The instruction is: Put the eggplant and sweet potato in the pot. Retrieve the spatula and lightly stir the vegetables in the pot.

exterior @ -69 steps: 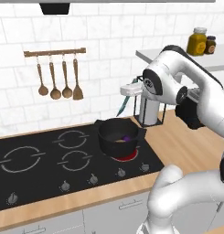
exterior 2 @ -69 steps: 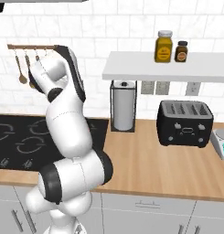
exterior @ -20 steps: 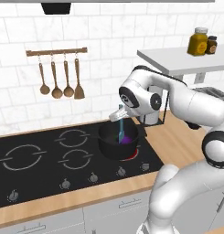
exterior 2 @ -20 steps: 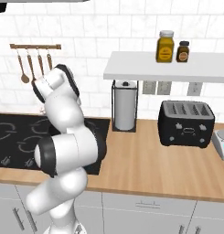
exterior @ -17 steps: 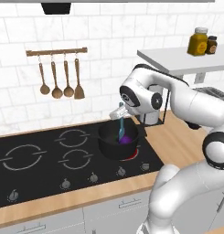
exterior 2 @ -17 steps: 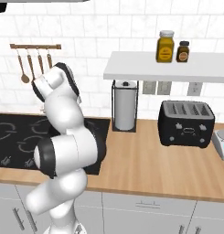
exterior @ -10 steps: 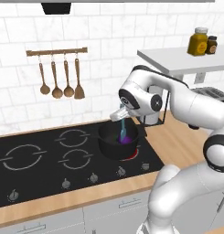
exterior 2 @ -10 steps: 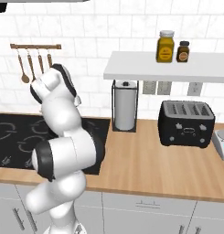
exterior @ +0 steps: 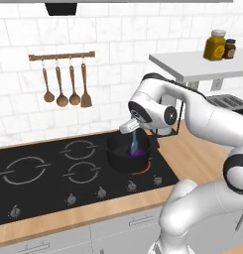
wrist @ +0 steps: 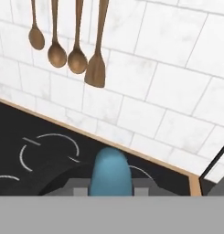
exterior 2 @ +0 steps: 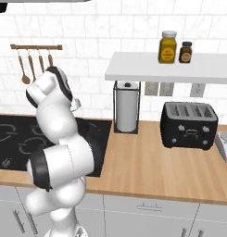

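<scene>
Over the black pot [exterior: 127, 158] on the stove, my gripper [exterior: 132, 127] is clamped on the blue spatula [exterior: 134, 142], blade among the vegetables, so I'd stir in small, slow circles.

arm bent forward, gripper [exterior: 131, 127] closed

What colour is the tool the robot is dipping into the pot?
Light blue: the spatula shows best in the left base view, reaching into the black pot.
</scene>
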